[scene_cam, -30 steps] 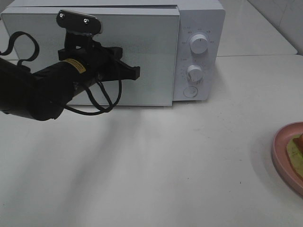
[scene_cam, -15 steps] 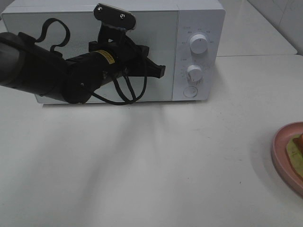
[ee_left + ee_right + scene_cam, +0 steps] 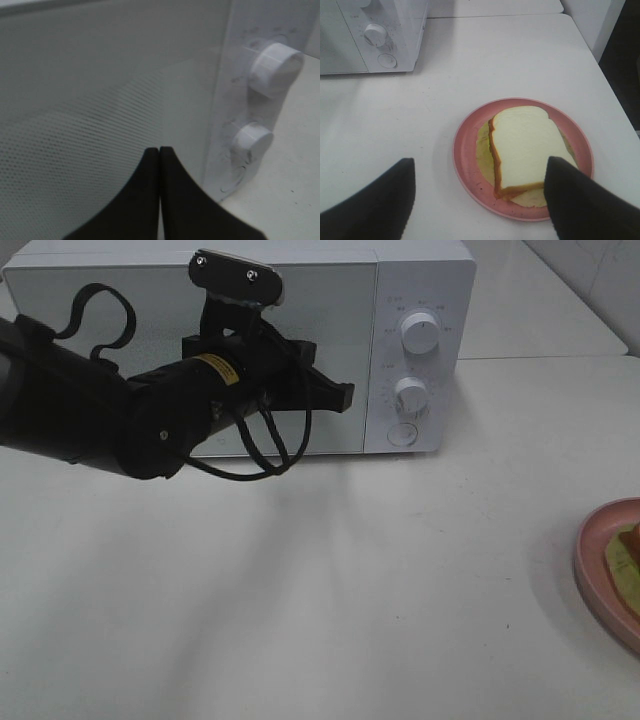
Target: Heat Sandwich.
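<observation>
The left claw is pressed fully shut with nothing in it, its tip hanging just in front of the microwave, near the seam between the glass door and the panel with the two knobs. The door looks closed, pushed shut just now by the left claw. The danger is that shut fingers poking at the seam could slide off the smooth glass, nudge the lower knob or the round button by accident, or push the whole light microwave back across the counter. The right claw is spread wide and empty, hovering above the pink plate, its fingers standing to either side of it. The plate sits on the counter well apart from the microwave, at the right edge of the overhead view. On it lies the sandwich, white bread on top with a tan crust and a pale yellow-green layer showing beneath. A careless grab could squash the soft bread or shift its layers, or tip the plate. What is inside the microwave cannot be made out.
</observation>
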Motion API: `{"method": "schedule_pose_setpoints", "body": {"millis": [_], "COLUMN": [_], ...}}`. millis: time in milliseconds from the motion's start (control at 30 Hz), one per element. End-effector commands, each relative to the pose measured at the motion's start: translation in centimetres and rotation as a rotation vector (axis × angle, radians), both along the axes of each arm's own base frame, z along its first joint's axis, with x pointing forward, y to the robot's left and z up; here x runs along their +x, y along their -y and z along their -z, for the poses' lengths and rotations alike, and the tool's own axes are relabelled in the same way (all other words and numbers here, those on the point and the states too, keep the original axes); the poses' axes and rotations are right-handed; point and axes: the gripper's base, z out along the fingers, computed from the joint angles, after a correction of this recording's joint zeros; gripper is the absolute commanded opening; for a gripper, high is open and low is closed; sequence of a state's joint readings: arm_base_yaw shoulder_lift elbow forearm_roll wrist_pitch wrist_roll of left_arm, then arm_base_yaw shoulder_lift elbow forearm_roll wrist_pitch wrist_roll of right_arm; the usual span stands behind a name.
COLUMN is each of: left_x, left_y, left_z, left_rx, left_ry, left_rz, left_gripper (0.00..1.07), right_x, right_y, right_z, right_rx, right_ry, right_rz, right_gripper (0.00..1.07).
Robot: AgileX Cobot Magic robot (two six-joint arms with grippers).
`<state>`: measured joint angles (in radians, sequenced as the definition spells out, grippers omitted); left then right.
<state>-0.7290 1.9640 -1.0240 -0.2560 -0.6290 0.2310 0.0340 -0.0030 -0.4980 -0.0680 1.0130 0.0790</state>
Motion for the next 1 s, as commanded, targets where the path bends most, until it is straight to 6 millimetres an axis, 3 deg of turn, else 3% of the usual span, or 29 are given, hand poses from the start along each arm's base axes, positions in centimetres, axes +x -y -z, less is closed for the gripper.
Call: {"method": "schedule_pose_setpoints", "body": {"millis": [33,300,400,433,500,533,567,600,633,667,1000], "left_x": [-2.3,-4.7,-5.5,-5.9,-7.0,-7.0,-7.2,-7.6,-8.2,-8.6,-11.4], "left_y": [0.2,-0.5,-1.0,-1.1,-1.7,-1.7,-1.8,-2.0,-2.4,-2.6,-4.9], "left_z": [-0.6,-0.5,-0.6,-0.7,-1.0,-1.0,-1.0,-1.1,-1.2,-1.5,-4.6], "left_rx": [0.002,0.110,0.174,0.197,0.258,0.258,0.271,0.285,0.317,0.333,0.472], "left_ry": [-0.007,-0.192,-0.301,-0.342,-0.449,-0.449,-0.477,-0.508,-0.571,-0.599,-0.705], "left_rz": [0.037,0.098,0.127,0.138,0.167,0.167,0.173,0.179,0.192,0.200,0.267], "left_gripper": [0.00,0.00,0.06,0.13,0.45,0.45,0.57,0.72,0.95,1.01,0.99], "right_x": [-0.3,-0.3,-0.3,-0.3,-0.3,-0.3,-0.3,-0.3,-0.3,-0.3,-0.3], "right_y": [0.0,0.0,0.0,0.0,0.0,0.0,0.0,0.0,0.0,0.0,0.0], "right_z": [0.0,0.0,0.0,0.0,0.0,0.0,0.0,0.0,0.0,0.0,0.0], "right_rx": [-0.004,-0.004,-0.004,-0.004,-0.004,-0.004,-0.004,-0.004,-0.004,-0.004,-0.004], "right_ry": [0.042,0.042,0.042,0.042,0.042,0.042,0.042,0.042,0.042,0.042,0.042], "right_rz": [0.003,0.003,0.003,0.003,0.003,0.003,0.003,0.003,0.003,0.003,0.003], "right_gripper": [0.70,0.68,0.68,0.68,0.68,0.68,0.68,0.68,0.68,0.68,0.68]}}
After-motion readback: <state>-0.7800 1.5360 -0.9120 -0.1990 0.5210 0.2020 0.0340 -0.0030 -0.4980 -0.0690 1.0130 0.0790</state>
